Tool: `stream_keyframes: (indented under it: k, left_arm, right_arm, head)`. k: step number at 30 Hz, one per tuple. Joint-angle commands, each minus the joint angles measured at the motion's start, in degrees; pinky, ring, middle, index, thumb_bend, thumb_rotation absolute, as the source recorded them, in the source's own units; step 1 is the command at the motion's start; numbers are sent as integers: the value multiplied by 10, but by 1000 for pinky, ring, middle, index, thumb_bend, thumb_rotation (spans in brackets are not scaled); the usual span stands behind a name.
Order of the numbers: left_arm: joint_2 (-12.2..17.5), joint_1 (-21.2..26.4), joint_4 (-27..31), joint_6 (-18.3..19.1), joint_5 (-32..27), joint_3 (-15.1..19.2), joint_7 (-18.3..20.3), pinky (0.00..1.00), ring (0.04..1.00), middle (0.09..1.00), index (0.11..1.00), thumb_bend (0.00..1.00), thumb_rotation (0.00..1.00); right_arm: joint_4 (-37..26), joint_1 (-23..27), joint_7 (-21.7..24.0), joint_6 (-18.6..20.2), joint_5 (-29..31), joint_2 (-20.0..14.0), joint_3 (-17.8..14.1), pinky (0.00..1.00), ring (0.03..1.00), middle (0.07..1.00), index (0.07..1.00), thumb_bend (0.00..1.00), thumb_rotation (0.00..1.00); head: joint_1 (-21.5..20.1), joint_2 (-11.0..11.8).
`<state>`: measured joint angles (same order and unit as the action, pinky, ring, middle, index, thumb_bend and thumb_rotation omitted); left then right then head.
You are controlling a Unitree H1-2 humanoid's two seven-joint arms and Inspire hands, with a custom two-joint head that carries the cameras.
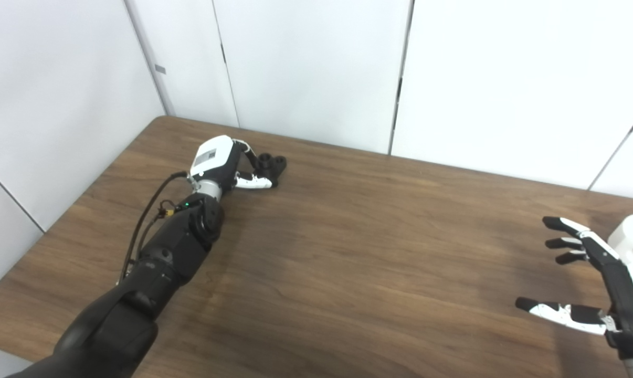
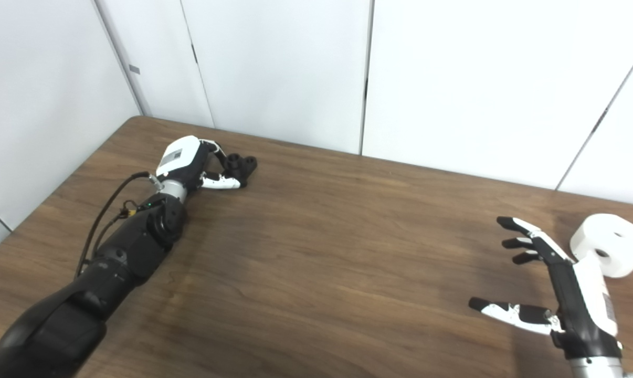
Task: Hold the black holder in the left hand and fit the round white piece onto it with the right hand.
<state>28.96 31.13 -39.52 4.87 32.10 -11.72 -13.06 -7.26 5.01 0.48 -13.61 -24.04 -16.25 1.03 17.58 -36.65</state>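
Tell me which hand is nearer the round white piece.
Right. The right hand hovers open just beside the round white piece; the left hand is far across the table, at the black holder.

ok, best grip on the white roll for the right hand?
Probably across the curved outer wall of the white roll, thumb on one side and fingers on the other. It lies flat on the table, centre hole facing up, so the rim is exposed all round. The right hand is open just left of it, not touching; coming in from that near-left side looks shortest and keeps the hole free.
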Motion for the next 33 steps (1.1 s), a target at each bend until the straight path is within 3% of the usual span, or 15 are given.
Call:
stream_keyframes:
  k: [1, 8, 11, 15, 20, 24, 33]
  left_arm:
    - [1, 8, 2, 4, 9, -6, 1, 844, 904, 817, 478, 525, 72]
    - [4, 0, 21, 4, 3, -3, 8, 838, 905, 821, 477, 525, 71]
    - [3, -5, 32, 1, -7, 2, 16, 879, 920, 828, 476, 525, 70]
    - [2, -16, 52, -24, -12, 0, 18, 883, 914, 822, 476, 526, 67]
    - [4, -30, 78, -79, -19, -13, 35, 973, 957, 846, 478, 526, 62]
    - [0, -50, 119, -108, -17, -28, 55, 907, 940, 851, 478, 526, 62]
    - [-11, -76, 192, -164, -7, -75, 110, 892, 961, 889, 480, 525, 68]
  right_arm:
    - [-19, 9, -2, -2, 8, -7, -7, 563, 686, 800, 791, 713, 0]
    - [-21, 9, -2, 1, 6, -4, -6, 562, 691, 799, 793, 713, 0]
    - [-19, 10, -2, -3, 8, -4, -5, 564, 692, 800, 794, 712, 0]
    - [-22, 10, -3, 2, 6, -2, -5, 563, 692, 800, 793, 710, 0]
    - [-13, 15, -9, -9, 2, -1, -5, 560, 690, 797, 790, 713, 0]
    - [-15, 16, -9, -7, 1, -1, -5, 559, 691, 799, 791, 705, 23]
    - [-20, 20, -11, -5, -9, 2, -3, 556, 688, 798, 789, 697, 32]
  head:
    - [0, -1]
    - [2, -3]
    - [1, -3]
    - [-2, -3]
    - [-4, -2]
    - [-8, -4]
    - [-22, -7]
